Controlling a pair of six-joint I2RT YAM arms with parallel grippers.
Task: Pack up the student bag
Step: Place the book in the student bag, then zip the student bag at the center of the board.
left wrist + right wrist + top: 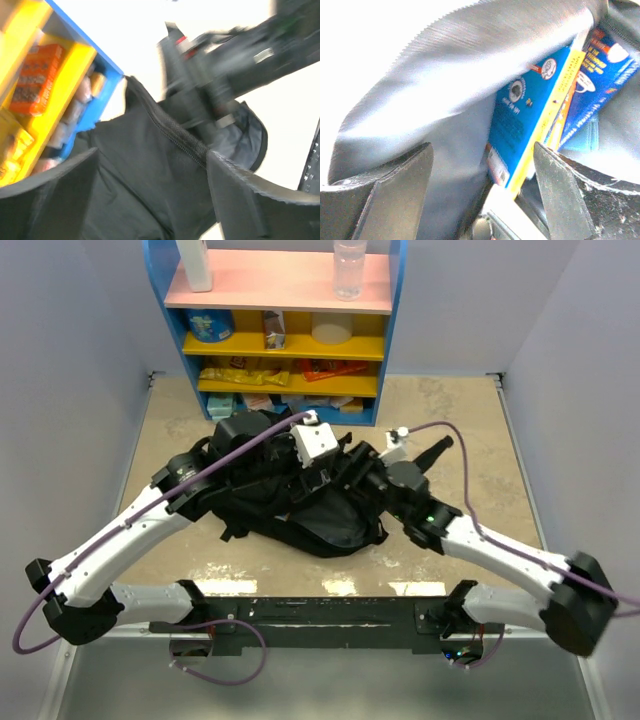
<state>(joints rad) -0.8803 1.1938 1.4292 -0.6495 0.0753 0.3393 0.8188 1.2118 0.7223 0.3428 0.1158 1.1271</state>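
The student bag [322, 522] is a large black backpack lying in the middle of the table. Both grippers are at its upper part. My left gripper [322, 478] is open, its jaws wide apart over the black fabric and zip [175, 135] of the bag; in the left wrist view [150, 192] fabric lies between the fingers. My right gripper [365, 478] is open at the bag's mouth; in the right wrist view [480, 190] it faces the grey lining [445, 90]. Two blue books [527, 112] stand inside the bag just beyond the fingertips. The right arm [225, 55] shows in the left wrist view.
A blue and yellow shelf [290, 345] stands at the back, just behind the bag, holding snack packs and boxes [35, 80]. A clear bottle [349, 268] and a white bottle [195, 262] stand on its pink top. Grey walls close both sides.
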